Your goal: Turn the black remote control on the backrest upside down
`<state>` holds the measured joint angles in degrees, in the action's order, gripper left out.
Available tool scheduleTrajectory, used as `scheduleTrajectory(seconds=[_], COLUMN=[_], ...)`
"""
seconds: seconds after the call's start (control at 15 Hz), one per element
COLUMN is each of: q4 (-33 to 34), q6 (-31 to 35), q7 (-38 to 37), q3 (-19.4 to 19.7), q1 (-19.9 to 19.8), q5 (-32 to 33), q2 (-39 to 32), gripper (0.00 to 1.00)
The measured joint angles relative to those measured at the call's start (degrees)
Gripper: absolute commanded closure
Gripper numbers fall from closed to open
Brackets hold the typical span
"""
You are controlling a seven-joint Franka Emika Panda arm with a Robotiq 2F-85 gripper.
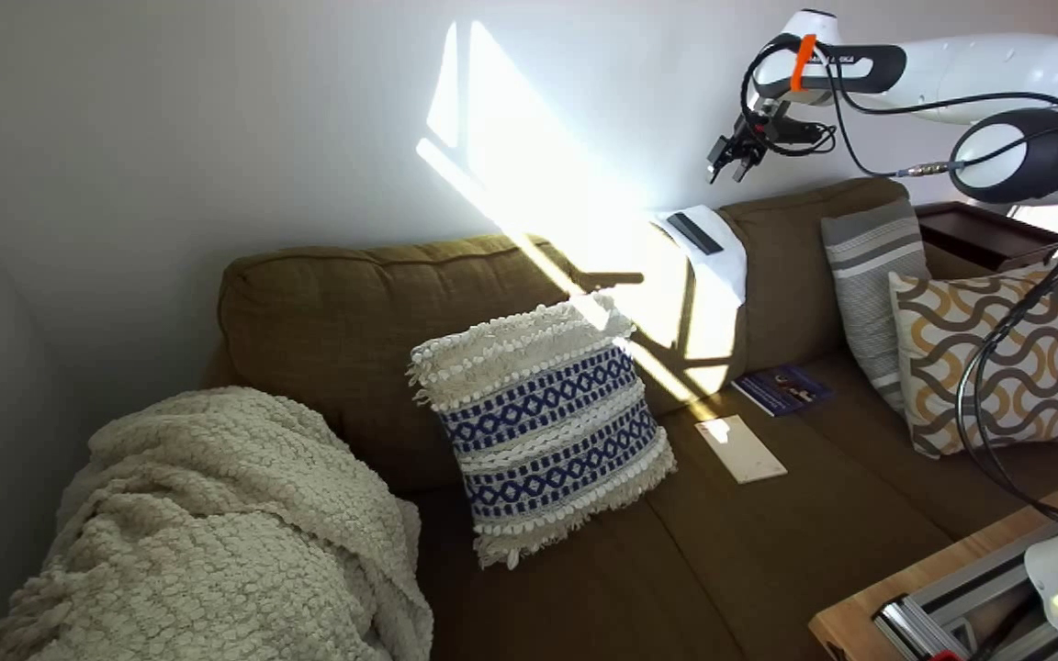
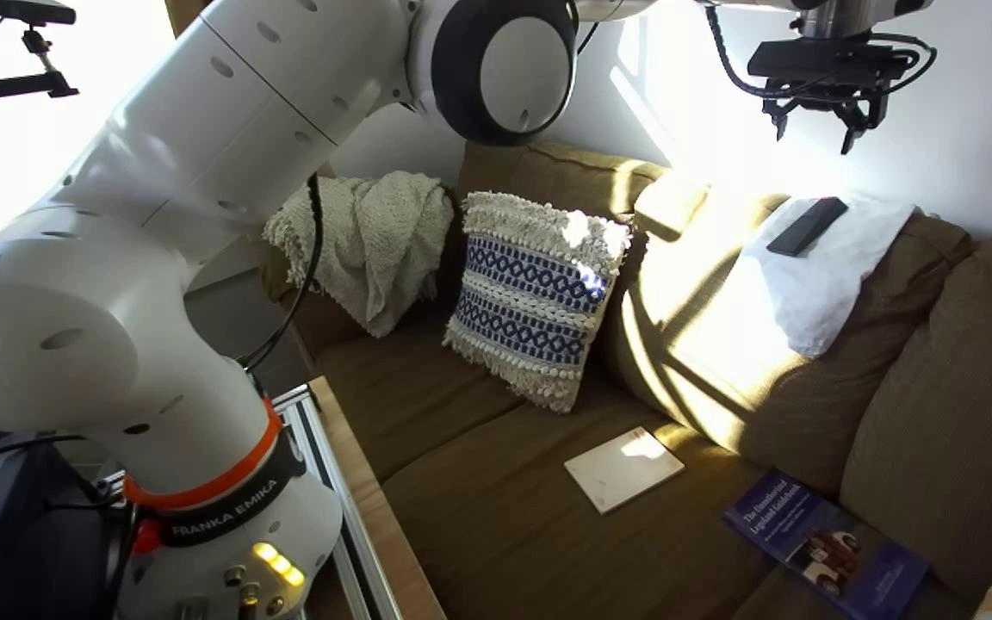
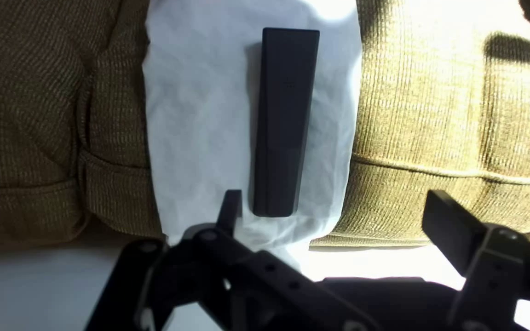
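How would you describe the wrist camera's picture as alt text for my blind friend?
A black remote control lies on a white cloth draped over a brown sofa backrest, sunlit on the picture's right. Along the bottom, a dark robot gripper hangs open in the foreground, holding nothing.

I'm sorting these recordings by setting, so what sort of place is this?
Probably a living room, or a lounge furnished like one: there is a brown fabric sofa, a fringed blue-and-white cushion leaning on its back, and a chunky cream blanket draped at one end.
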<state>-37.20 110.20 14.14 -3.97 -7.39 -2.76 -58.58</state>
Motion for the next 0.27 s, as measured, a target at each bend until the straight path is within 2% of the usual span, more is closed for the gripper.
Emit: scheduleTrajectory(seconds=[0.27], q4=[-0.1], q6=[-0.1], q7=[-0.8], q3=[0.8], q1=[1.1], q5=[0.9], q2=[1.4], gripper=[0.00])
